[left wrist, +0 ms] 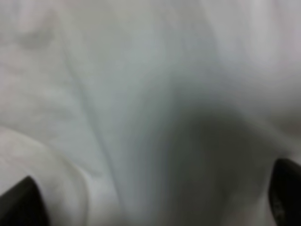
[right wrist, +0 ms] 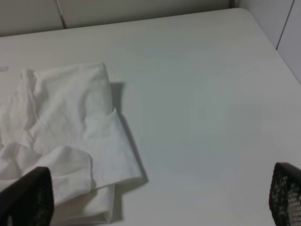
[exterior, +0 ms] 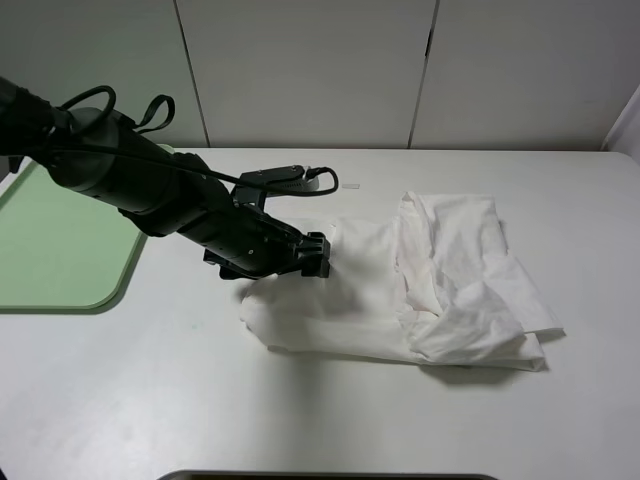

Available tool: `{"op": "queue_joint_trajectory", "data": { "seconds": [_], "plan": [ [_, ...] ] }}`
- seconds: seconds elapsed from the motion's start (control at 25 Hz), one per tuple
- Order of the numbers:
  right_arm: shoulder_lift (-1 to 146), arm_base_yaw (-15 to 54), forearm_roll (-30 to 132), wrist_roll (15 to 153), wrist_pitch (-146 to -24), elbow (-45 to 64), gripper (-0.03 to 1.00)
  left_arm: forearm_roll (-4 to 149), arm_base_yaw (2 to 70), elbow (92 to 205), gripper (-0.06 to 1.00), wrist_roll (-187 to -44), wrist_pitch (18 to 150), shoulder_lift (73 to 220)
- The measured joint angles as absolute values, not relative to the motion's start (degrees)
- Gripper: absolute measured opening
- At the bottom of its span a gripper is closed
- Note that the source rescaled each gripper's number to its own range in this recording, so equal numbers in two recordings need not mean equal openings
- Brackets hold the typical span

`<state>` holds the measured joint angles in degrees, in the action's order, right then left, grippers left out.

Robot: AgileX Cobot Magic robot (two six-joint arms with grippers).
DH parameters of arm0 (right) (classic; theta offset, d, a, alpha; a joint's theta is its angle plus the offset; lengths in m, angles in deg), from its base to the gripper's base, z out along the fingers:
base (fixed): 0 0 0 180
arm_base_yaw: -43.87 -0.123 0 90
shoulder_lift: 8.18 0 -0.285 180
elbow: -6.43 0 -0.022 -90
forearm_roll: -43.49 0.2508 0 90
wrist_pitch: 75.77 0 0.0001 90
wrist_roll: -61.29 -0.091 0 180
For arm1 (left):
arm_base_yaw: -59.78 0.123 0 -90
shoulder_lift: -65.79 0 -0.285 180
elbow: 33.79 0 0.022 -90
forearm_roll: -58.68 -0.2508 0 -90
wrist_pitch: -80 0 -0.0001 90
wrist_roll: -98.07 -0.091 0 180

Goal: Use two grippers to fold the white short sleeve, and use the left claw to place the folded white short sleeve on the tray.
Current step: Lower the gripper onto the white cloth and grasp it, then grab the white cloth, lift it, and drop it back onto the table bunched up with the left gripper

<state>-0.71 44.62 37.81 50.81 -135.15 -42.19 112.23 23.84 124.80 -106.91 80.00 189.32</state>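
The white short sleeve (exterior: 400, 290) lies as a crumpled, folded bundle on the white table, right of the middle. My left gripper (exterior: 318, 252) reaches in from the left and presses against the bundle's left edge. In the left wrist view white fabric (left wrist: 141, 94) fills the picture, and the left gripper (left wrist: 153, 197) stands open with its dark fingertips (left wrist: 19, 202) far apart. The light-green tray (exterior: 60, 240) sits at the far left, bare. My right gripper (right wrist: 157, 197) is open above the bare table beside the shirt (right wrist: 70, 132); it is out of the high view.
A small white tape strip (exterior: 352, 185) lies on the table behind the shirt. Pale wall panels stand along the table's back edge. A dark edge (exterior: 320, 476) shows at the bottom of the high view.
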Motion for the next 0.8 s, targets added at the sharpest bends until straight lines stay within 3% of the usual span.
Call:
{"op": "queue_joint_trajectory", "data": {
  "seconds": [0.28,0.4,0.48,0.56,0.68,0.8],
  "plan": [
    [-0.7,44.6,37.8,50.8,-135.2,-42.2,1.0,112.4,22.7,124.8,0.62,-105.5,80.0,189.6],
    [-0.7,44.6,37.8,50.8,-135.2,-42.2,1.0,112.4,22.6,124.8,0.42,-105.5,79.7,189.8],
    [-0.7,44.6,37.8,50.8,-135.2,-42.2,1.0,112.4,22.5,124.8,0.22,-105.5,79.5,189.7],
    [-0.7,44.6,37.8,50.8,-135.2,-42.2,1.0,112.4,22.5,124.8,0.12,-105.5,79.2,189.7],
    [-0.7,44.6,37.8,50.8,-135.2,-42.2,1.0,112.4,22.5,124.8,0.05,-105.5,79.0,189.7],
    [-0.7,44.6,37.8,50.8,-135.2,-42.2,1.0,112.4,22.5,124.8,0.04,-105.5,78.8,189.7]
  ]
}}
